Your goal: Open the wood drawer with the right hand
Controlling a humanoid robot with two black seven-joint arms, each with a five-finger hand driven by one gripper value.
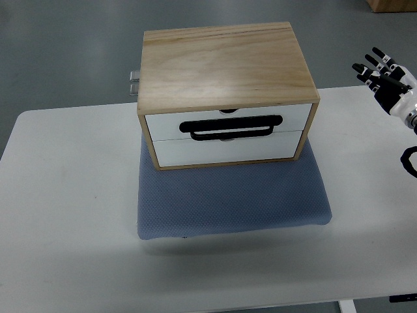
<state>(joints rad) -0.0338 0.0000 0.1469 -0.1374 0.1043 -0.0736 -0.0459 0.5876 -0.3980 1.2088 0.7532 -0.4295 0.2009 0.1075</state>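
A light wood drawer box (225, 65) stands on a blue-grey mat (228, 195) at the middle of a white table (65, 208). Its front shows two white drawer faces, both shut, upper drawer (166, 125) above lower drawer (169, 151). A black loop handle (231, 126) hangs across the seam between them. My right hand (384, 75) hovers at the far right edge, well to the right of the box and touching nothing. Its black-tipped fingers are spread and hold nothing.
A small metal bracket (134, 82) sticks out behind the box's left side. The table's far edge runs behind the box, with grey floor beyond. A black cable loop (409, 160) shows at the right edge below the hand.
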